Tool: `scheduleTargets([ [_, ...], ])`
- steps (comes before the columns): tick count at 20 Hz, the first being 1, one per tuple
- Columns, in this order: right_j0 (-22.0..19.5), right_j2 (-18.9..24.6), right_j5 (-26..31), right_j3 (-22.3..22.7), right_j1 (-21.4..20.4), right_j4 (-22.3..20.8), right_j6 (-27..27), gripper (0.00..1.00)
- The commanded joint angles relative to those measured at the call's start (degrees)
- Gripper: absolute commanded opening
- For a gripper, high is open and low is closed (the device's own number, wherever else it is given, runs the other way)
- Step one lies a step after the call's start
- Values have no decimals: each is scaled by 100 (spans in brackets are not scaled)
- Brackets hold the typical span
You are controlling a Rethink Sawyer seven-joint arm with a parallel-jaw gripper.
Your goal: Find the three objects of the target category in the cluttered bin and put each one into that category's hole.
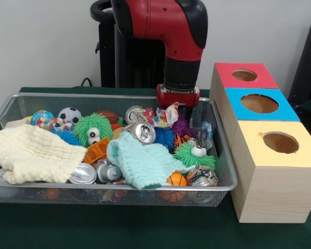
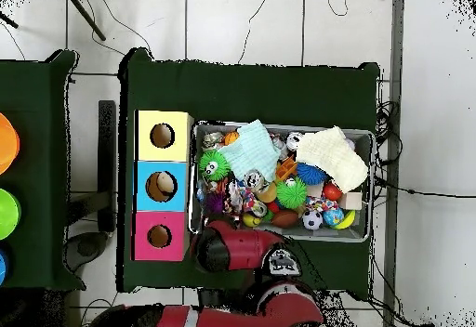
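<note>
Front view: the gripper (image 1: pixel 178 106) hung over the wire-mesh bin's (image 1: pixel 224 155) far rim; I could not tell its state.
Bin: below the gripper, crowded with cans, balls and cloths.
Progress: apparently early; sorting remained.

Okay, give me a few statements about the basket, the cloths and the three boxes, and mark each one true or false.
1. The bin is silver wire mesh. True.
2. The box nearest the camera in the front view is blue. False: the yellow box is nearest, the blue box is in the middle.
3. A pale yellow cloth lies in the bin. True.
4. The red box has no hole. False: it has a round hole on top.
</note>
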Motion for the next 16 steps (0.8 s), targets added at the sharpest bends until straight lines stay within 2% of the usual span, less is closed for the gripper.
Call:
scheduleTargets([
  [1,-95,588,1538,-1133,647,254,240,100],
  [16,-39,959,2658,-2504,927,91,18,100],
])
